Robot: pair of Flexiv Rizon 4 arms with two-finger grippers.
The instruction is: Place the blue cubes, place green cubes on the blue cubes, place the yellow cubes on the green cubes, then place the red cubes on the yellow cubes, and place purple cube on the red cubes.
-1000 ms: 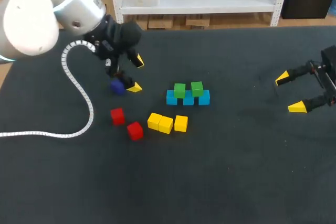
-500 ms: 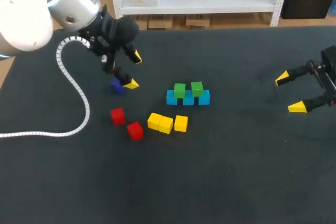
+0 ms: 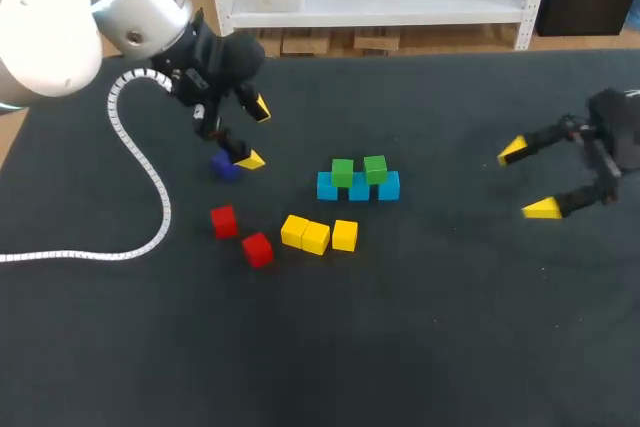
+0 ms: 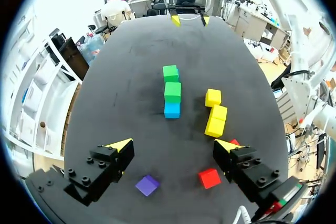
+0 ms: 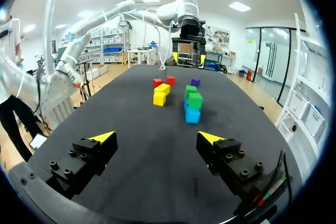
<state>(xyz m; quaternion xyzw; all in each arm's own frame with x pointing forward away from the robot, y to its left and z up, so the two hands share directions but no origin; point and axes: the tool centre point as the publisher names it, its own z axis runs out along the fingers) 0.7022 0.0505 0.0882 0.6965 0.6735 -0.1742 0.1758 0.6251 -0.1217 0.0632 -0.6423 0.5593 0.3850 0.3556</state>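
The tabletop [image 3: 420, 347] carries every cube, and the layout shows a pyramid half built. The left arm [image 3: 90, 17] comes in over the loose cubes. The right arm [image 3: 615, 137] is moving in from the side toward the cubes.

The left fingers [image 3: 252, 160] are spread wide and hold nothing. They hang above the purple cube [image 3: 224, 167], which in the left wrist view sits on the tabletop between them, nearer one finger. It is the cap piece, so I judge it is meant to wait. The right fingers [image 3: 542, 209] are also wide and empty, aimed at the stack, which lies well ahead of them.

The three blue cubes [image 3: 327, 188] lie in a row with small gaps, straight ahead of the left fingers. The row gives the next layer a flat seat. The two green cubes [image 3: 343, 171] sit on it, seemingly over the gaps so each rests on two blues.

The three yellow cubes [image 3: 316, 235] lie loose, ahead of one left finger and beside the stack, close by for the next layer. The two red cubes [image 3: 257, 249] lie by that same finger, apart from each other, one just beside its tip.
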